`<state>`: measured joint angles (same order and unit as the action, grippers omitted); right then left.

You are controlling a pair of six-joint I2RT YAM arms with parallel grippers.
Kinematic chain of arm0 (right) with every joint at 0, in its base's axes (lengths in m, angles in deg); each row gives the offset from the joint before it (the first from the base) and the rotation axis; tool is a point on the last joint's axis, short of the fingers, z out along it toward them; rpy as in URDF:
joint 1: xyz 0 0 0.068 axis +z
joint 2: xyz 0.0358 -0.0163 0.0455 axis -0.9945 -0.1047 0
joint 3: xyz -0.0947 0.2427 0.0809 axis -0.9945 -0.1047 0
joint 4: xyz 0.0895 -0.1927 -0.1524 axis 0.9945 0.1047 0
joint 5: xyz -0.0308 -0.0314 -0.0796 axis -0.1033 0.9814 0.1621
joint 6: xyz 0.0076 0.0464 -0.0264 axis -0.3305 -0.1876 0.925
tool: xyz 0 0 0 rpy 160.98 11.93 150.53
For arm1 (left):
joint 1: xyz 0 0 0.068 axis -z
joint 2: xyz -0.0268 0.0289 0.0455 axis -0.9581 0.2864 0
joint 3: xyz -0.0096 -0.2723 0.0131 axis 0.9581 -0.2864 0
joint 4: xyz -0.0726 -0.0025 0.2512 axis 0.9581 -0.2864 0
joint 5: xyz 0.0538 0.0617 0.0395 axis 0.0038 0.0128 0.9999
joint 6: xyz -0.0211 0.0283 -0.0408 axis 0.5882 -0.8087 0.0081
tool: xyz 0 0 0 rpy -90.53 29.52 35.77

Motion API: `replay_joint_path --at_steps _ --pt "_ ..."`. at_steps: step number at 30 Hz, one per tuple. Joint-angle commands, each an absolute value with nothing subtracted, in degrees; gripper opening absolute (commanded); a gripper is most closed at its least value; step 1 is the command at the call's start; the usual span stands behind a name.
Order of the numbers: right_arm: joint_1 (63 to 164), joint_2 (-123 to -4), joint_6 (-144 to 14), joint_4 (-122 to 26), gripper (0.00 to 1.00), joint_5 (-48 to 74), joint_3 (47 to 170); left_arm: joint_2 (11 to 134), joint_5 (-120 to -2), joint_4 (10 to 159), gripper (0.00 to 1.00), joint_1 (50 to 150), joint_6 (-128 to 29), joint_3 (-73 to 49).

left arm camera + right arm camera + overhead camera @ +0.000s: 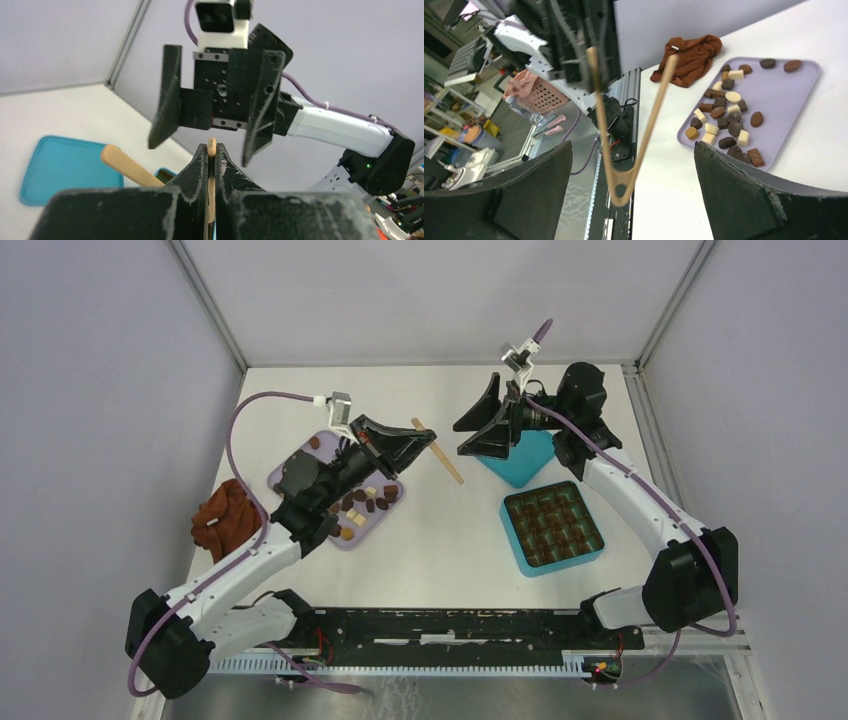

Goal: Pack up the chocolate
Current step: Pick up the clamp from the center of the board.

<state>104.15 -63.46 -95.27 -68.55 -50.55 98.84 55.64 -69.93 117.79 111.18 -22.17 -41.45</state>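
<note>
Nearest us the chocolate (365, 502) lies loose on the tray (784, 97) beside the open box (560, 564), so our left gripper (211, 152) pinches one arm of the wooden tongs (645, 132), we judge for lifting pieces, our right gripper (460, 439) beyond spread wide.

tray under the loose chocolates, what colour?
Pale lilac tray, plain, no pattern. Shows best in the right wrist view.

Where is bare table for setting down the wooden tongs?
The white table between the lavender tray and the compartmented teal box, toward the near edge; also the back-wall strip. Crowded around the teal lid and wooden tongs.
</note>
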Motion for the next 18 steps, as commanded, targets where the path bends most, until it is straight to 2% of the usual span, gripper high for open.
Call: replay_joint_path --at_steps 1,4,7,12,18 --pt "104.9 -58.7 -97.2 -75.4 0.98 -55.3 98.3 54.5 -72.9 134.4 0.02 108.1 -15.9 -44.4" --pt "106.4 -56.8 -101.8 -79.4 0.98 -54.7 95.8 56.7 -75.0 142.6 0.02 107.2 -11.7 -44.6" --pt "108.5 -55.7 -101.5 -77.2 0.98 -51.2 94.8 59.2 -76.7 146.8 0.02 107.2 -8.9 -43.1" --pt "109.1 -55.7 -86.7 -57.2 0.98 -42.5 99.9 60.4 -78.1 148.1 0.02 107.3 -7.8 -41.0" --pt "108.6 -57.5 -81.3 -50.1 0.98 -39.0 106.0 59.5 -77.7 147.9 0.02 107.3 -8.1 -41.2"
